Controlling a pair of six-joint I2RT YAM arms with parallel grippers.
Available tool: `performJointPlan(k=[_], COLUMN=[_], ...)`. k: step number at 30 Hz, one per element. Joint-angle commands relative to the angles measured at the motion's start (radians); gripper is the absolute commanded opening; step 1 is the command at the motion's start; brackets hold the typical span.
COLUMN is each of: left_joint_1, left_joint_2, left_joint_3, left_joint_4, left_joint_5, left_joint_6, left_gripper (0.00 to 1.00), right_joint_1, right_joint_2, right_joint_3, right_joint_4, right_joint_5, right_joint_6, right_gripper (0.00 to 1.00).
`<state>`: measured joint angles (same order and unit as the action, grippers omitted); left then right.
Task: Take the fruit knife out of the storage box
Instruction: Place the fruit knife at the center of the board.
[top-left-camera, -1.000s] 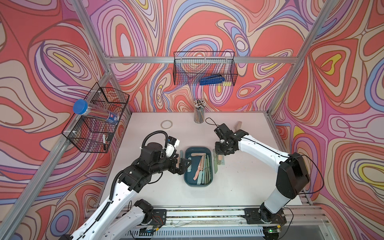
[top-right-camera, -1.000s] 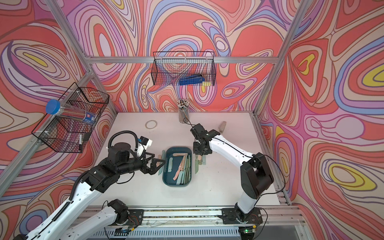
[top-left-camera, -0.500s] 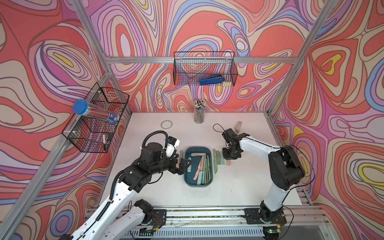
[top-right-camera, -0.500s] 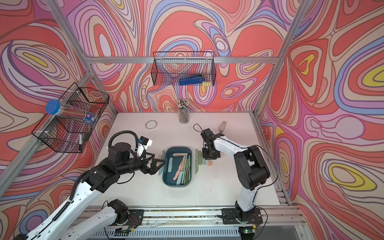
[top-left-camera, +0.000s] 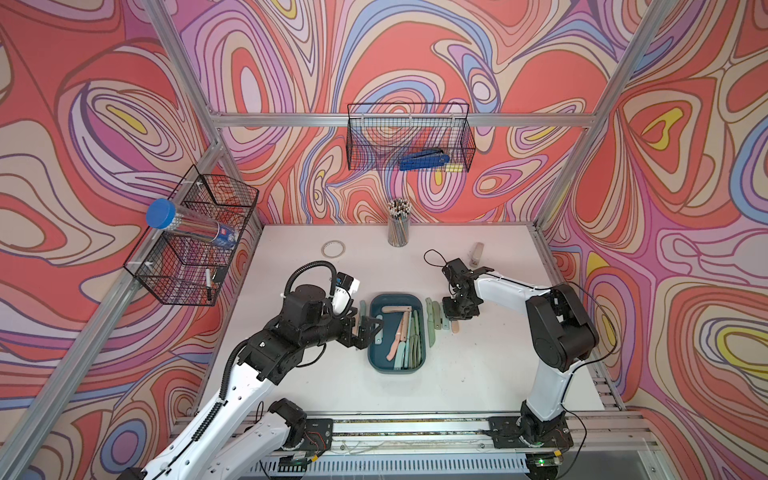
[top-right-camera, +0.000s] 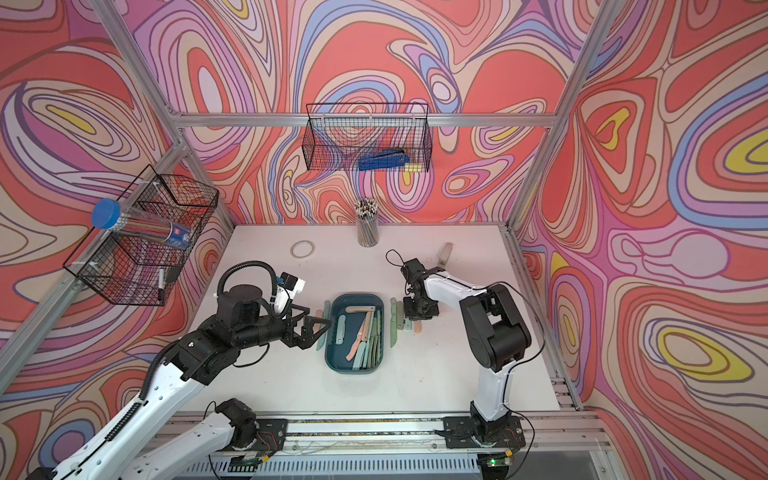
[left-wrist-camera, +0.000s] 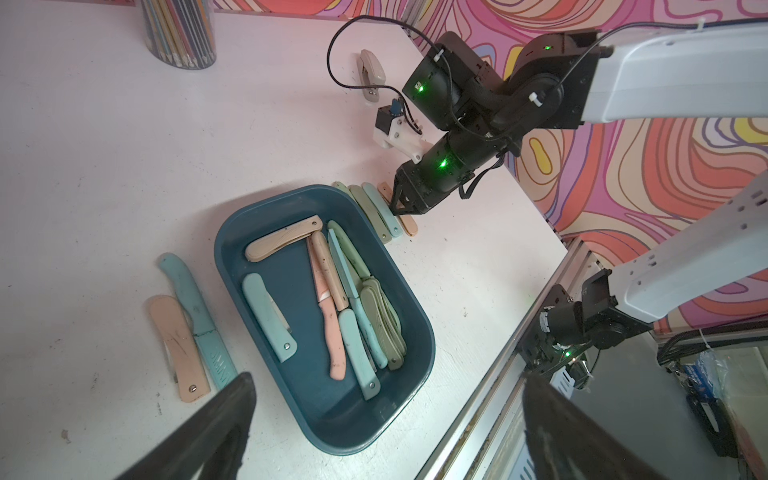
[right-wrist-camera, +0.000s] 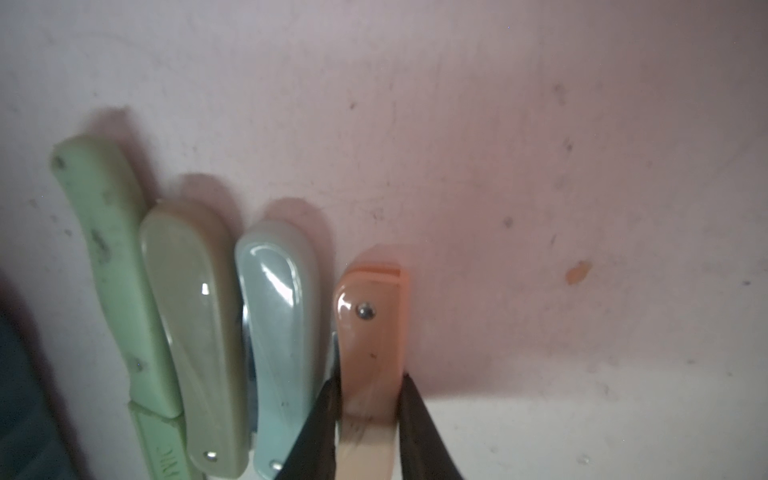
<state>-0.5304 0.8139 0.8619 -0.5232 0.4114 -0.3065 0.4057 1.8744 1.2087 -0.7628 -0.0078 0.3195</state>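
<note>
The dark teal storage box lies mid-table and holds several folded fruit knives. My right gripper is just right of the box, down at the table. It is opening around an orange fruit knife, with both pads close to the knife's sides. That knife lies alongside three other knives in a row. My left gripper hovers at the box's left edge, open and empty.
Two more knives lie left of the box. A pencil cup, a tape ring and a beige stapler stand near the back wall. Wire baskets hang on the walls. The metal rail bounds the front.
My right gripper has come down towards the table and a little forward with the orange knife, ending beside the row of three. The left arm has not moved.
</note>
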Motion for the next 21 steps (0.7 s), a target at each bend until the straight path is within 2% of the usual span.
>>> performJointPlan(k=[1,6,12,21], left_joint_1=[-0.002,-0.003,-0.002,-0.002], left_joint_2=[0.002,0.002,0.001,-0.001], left_joint_3=[-0.003,-0.002,-0.003,-0.003], left_joint_4=[0.012,0.012,0.012,0.013], left_joint_5=[-0.004,-0.004,-0.005,-0.01], left_joint_6=[0.015,0.014,0.014,0.014], left_gripper=[1.0,1.0,1.0,1.0], right_joint_1=[-0.009,-0.012,-0.013,-0.013], right_joint_2=[0.039,0.049,0.041,-0.072], right_joint_3=[0.019,0.038,0.039,0.042], right_joint_4=[0.045,0.045,0.04,-0.017], right_joint_5=[-0.006,-0.009,-0.003,0.039], right_joint_6=[0.0,0.009,0.015,0.028], right_gripper=[0.25,0.25,0.32,0.41])
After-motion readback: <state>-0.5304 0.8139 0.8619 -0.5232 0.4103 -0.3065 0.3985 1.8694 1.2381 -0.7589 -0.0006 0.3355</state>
